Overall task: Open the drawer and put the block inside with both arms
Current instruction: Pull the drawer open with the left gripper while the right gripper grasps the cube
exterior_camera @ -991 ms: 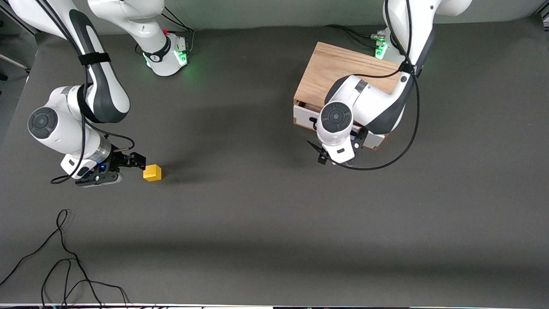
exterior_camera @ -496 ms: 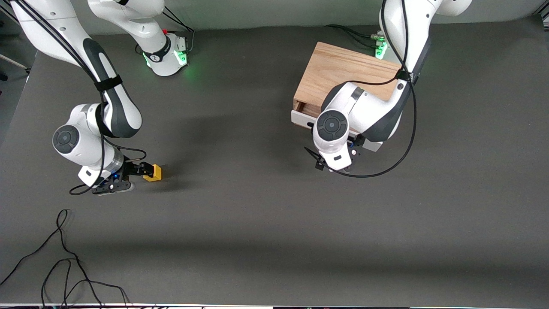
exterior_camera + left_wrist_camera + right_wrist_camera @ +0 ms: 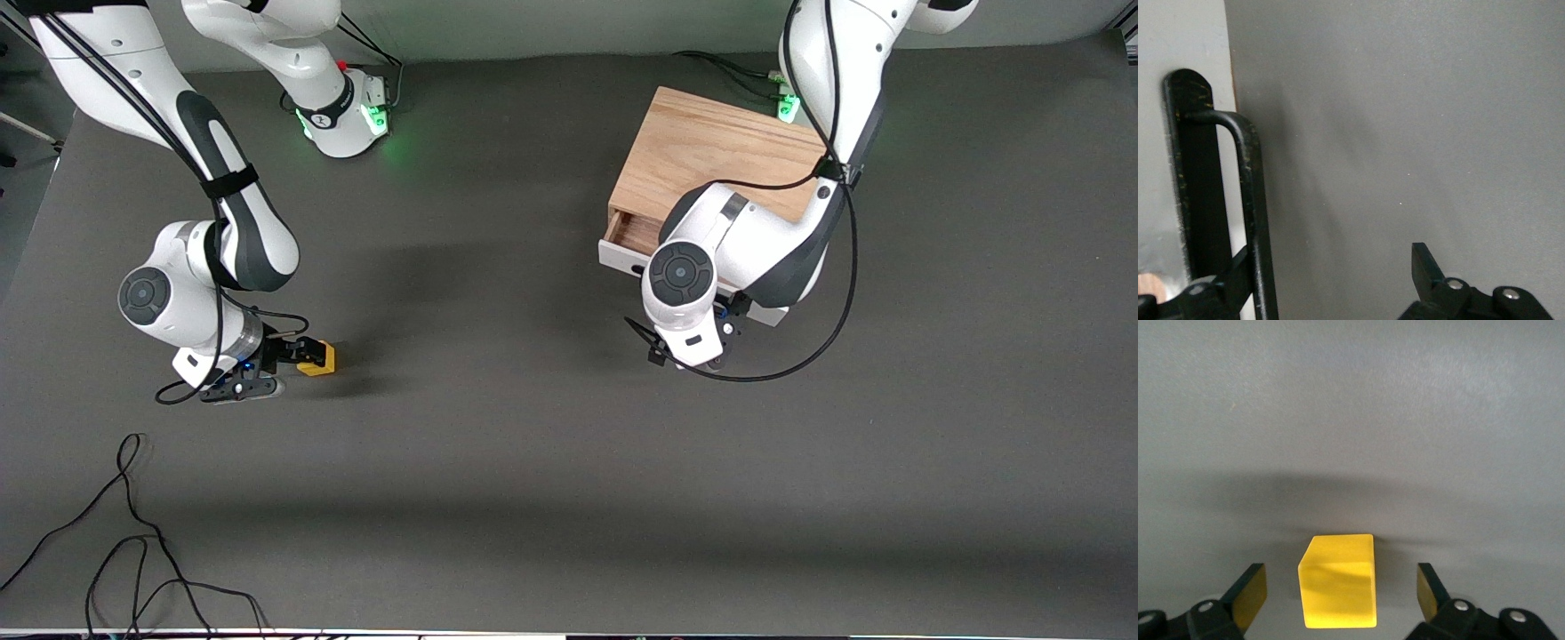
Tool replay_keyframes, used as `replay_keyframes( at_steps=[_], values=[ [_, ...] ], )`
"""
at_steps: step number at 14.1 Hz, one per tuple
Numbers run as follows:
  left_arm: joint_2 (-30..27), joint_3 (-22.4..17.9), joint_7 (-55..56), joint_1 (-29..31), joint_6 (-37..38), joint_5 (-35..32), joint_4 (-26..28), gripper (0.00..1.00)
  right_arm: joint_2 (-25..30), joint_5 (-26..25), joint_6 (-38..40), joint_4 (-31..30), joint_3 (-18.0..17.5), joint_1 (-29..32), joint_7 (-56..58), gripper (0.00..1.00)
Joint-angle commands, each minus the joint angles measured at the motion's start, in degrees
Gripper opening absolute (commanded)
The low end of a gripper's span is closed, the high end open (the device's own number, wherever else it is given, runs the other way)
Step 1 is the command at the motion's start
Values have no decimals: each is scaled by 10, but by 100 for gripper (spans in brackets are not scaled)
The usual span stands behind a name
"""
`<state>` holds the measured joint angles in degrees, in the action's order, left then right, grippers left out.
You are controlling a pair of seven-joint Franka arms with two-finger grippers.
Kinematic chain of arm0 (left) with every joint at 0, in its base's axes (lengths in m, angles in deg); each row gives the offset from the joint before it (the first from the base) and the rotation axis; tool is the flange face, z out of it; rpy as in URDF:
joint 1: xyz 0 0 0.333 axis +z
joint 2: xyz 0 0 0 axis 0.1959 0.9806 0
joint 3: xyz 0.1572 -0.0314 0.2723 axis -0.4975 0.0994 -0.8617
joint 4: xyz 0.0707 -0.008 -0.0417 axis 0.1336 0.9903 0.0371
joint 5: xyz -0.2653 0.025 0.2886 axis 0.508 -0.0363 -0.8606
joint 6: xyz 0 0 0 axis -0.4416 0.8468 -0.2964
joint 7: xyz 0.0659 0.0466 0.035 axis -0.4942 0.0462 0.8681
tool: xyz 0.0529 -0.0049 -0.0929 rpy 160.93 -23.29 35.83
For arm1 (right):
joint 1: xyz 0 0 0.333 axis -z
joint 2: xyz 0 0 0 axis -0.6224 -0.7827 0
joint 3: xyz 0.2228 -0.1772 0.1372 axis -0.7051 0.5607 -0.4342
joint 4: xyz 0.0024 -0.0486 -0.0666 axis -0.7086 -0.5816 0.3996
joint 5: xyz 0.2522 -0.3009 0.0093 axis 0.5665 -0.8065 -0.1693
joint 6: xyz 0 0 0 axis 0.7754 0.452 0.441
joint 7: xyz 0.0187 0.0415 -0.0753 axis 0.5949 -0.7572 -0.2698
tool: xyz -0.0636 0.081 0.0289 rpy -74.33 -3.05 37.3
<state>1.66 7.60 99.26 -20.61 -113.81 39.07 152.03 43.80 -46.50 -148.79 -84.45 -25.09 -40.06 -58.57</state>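
The yellow block (image 3: 320, 357) sits on the dark table toward the right arm's end. My right gripper (image 3: 300, 354) is still above it and open. In the right wrist view the block (image 3: 1338, 600) lies between the two fingers of the right gripper (image 3: 1340, 579), with a gap on each side. The oak cabinet (image 3: 711, 151) stands toward the left arm's end, and its drawer (image 3: 622, 260) is pulled partly out. My left gripper (image 3: 1331, 257) is open in front of the drawer. One finger is hooked under the black handle (image 3: 1253, 200), and the wrist hides the gripper in the front view.
Loose black cables (image 3: 133, 533) lie at the table's near corner toward the right arm's end. The right arm's green-lit base (image 3: 347, 116) stands at the table's far edge. The left arm's cable (image 3: 800, 338) loops down beside the drawer.
The drawer has slid farther out of the cabinet with the left gripper. The right gripper has moved in on the block, so its fingers now are open above it, lined up with both sides of it.
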Motion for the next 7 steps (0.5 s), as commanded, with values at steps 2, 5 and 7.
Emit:
replay_keyframes(
  at_steps=[2, 5, 7],
  values=[
    [52, -3, 2, -3, -91, -7, -70, 100, -5, 13, -12, -10, -1, -3, -23, 100],
    [55, -5, 2, -1, -121, -7, -70, 100, -20, 13, -64, -31, -1, -3, -23, 100],
    [58, -7, 3, 2, -144, -7, -73, 100, -23, 13, -74, -38, -1, -3, -23, 100]
  ],
)
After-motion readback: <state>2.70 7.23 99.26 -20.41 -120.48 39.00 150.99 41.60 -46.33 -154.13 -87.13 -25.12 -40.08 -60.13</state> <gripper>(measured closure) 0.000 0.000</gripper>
